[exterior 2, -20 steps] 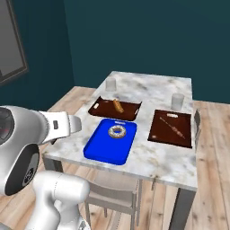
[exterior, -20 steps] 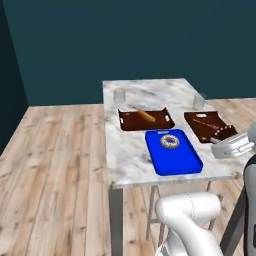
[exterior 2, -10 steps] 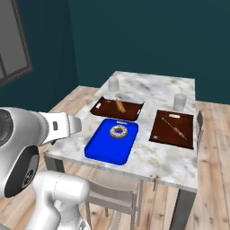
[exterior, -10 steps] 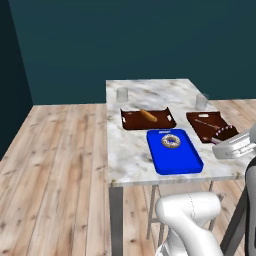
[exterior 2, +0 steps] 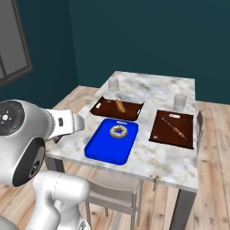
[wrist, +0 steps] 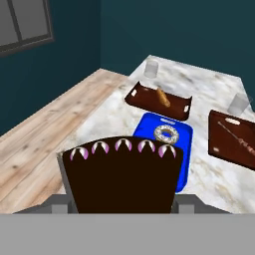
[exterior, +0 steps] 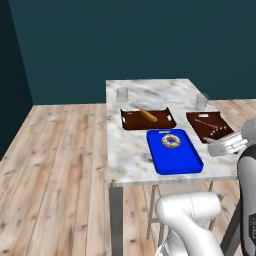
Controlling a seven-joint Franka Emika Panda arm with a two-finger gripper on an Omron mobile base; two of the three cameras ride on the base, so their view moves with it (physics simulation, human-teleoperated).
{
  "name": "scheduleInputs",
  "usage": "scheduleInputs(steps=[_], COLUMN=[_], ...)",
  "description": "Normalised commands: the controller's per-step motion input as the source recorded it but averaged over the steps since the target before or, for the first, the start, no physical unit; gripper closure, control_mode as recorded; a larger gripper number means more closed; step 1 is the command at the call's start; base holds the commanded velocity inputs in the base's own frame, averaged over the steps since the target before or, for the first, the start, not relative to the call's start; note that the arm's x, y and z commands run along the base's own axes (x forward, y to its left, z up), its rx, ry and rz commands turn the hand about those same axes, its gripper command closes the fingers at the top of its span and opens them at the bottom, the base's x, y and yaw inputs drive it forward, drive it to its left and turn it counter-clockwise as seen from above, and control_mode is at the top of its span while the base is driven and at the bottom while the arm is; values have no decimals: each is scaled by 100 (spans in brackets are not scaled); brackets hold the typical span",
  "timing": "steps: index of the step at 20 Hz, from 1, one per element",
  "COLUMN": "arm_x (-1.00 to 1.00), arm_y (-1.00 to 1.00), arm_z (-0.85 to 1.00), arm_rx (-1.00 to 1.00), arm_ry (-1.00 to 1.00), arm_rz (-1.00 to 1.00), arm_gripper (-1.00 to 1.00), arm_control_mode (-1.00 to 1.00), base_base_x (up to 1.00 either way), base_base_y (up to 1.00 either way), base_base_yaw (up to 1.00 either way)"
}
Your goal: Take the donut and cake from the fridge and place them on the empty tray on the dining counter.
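My gripper (wrist: pixel 122 199) is shut on the cake (wrist: pixel 122 174), a dark brown wedge with pinkish dollops along its top edge, which hides the fingers. It hovers off the near end of the dining counter (wrist: pixel 114 119), just short of the blue tray (wrist: pixel 147 124). The donut (wrist: pixel 166 133) lies on that tray. From the base cameras, the donut (exterior: pixel 171 141) (exterior 2: pixel 118 131) sits in the far half of the tray (exterior: pixel 175 162) (exterior 2: pixel 105 150). The hand (exterior: pixel 227 145) (exterior 2: pixel 67 123) hangs beside the counter's (exterior: pixel 130 150) near corner. The fridge is out of view.
Behind the blue tray stand two dark brown trays: one with an orange-brown pastry (exterior: pixel 148 116), one with a thin skewer (exterior: pixel 207 125). Two glasses (exterior: pixel 122 94) (exterior: pixel 201 102) stand further back. A chair (exterior 2: pixel 112 188) is tucked under the counter. Wooden floor lies to the left.
Both base views have shifted a little, so the camera has moved; a little more of the window shows at the left of the right base view. The donut still lies on the tray.
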Motion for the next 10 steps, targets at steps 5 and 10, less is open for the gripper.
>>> scheduleInputs(steps=[5,10], arm_x=[60,44], arm_y=[-5,-11], arm_z=[-41,-63], arm_rx=[0,-4], arm_ry=[18,3], arm_rz=[0,0], arm_gripper=[100,100], arm_control_mode=[-100,-100], base_base_x=[0,0], base_base_y=[0,0], base_base_yaw=[0,0])
